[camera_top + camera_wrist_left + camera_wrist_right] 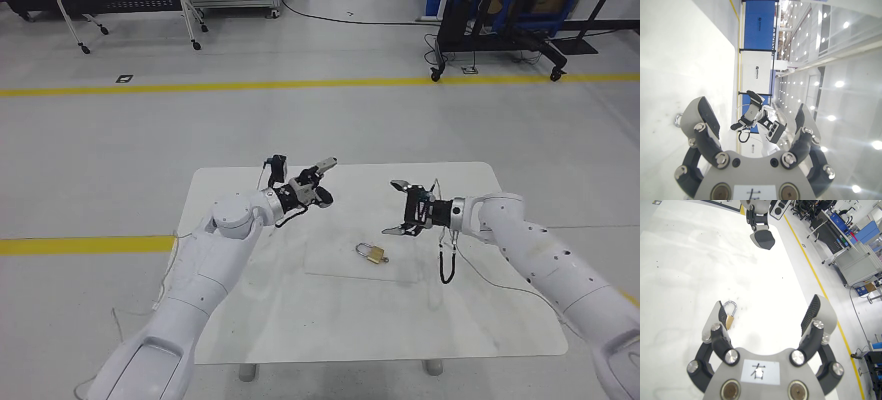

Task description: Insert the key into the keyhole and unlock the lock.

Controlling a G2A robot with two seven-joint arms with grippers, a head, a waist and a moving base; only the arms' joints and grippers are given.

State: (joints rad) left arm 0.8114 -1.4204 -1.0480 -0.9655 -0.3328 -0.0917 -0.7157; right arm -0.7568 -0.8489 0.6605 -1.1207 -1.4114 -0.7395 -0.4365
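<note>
1. While both jaws stand wide and empty, the left gripper (pixel 327 180) and right gripper (pixel 394 207) hang above the table (pixel 480 320), facing each other; the lock (pixel 372 253) lies flat on the tabletop, nearer the right gripper, touched by neither.
2. Handling, by judgement: small brass-coloured body, steel shackle; rigid, dense for its size, smooth and likely to skid when nudged; best pinched across the flat faces of the body, keyhole end left free.
3. Key: cannot make it out anywhere; keyhole not discernible; from the right wrist, one finger (pixel 713 317) covers part of the lock body.
</note>
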